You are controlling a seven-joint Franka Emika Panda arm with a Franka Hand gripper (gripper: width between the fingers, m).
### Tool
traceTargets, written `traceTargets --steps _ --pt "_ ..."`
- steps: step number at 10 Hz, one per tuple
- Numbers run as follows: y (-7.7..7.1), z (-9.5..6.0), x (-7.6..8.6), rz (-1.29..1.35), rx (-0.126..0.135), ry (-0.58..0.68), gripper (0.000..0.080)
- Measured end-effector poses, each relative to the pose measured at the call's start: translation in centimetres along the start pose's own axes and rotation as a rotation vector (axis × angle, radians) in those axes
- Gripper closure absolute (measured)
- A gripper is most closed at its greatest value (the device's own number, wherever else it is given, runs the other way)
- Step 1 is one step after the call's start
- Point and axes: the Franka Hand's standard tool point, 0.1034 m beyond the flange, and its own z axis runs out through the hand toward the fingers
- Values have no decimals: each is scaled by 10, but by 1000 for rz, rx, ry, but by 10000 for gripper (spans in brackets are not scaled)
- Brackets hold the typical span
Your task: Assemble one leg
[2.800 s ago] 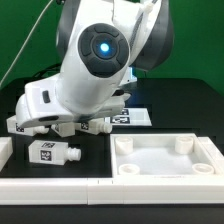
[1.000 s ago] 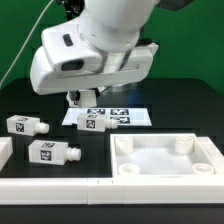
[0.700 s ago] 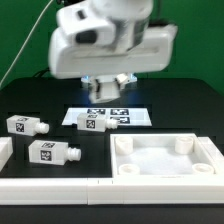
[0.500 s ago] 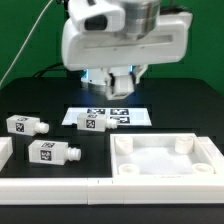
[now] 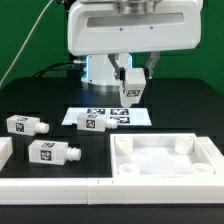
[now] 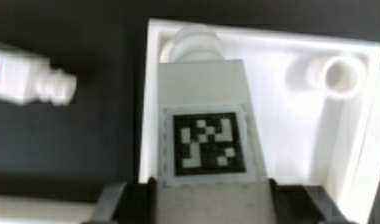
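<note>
My gripper point(image 5: 131, 80) is shut on a white leg point(image 5: 131, 88) and holds it in the air above the marker board point(image 5: 142, 116), tag facing out. In the wrist view the held leg point(image 6: 208, 110) hangs between the dark fingers point(image 6: 130, 205), its stub end pointing towards the large white tray-like part point(image 6: 293, 130) and near one round corner socket point(image 6: 333, 77). Three more legs lie on the black table: one at the exterior view's far left point(image 5: 25, 125), one in front of it point(image 5: 55, 153), one on the marker board's edge point(image 5: 93, 121).
The tray-like part point(image 5: 165, 168) sits at the exterior view's front right, with round sockets at its corners. A white rail point(image 5: 60, 186) runs along the front edge and a white block point(image 5: 4, 150) stands at the left. One loose leg shows in the wrist view point(image 6: 27, 75).
The arm has risen from low over the legs at the exterior view's left and swung right, carrying one leg up with it. Three legs stay on the table.
</note>
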Motion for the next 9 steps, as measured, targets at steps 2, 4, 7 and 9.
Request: traceTargets --steps 2,4,7,9 --pt "-5 0 12 4 -24 188 514" --pt "-34 -2 38 -11 -40 360 514" --pt "-39 -20 62 39 -42 573 514" --pt "-33 -14 61 20 -80 675 514"
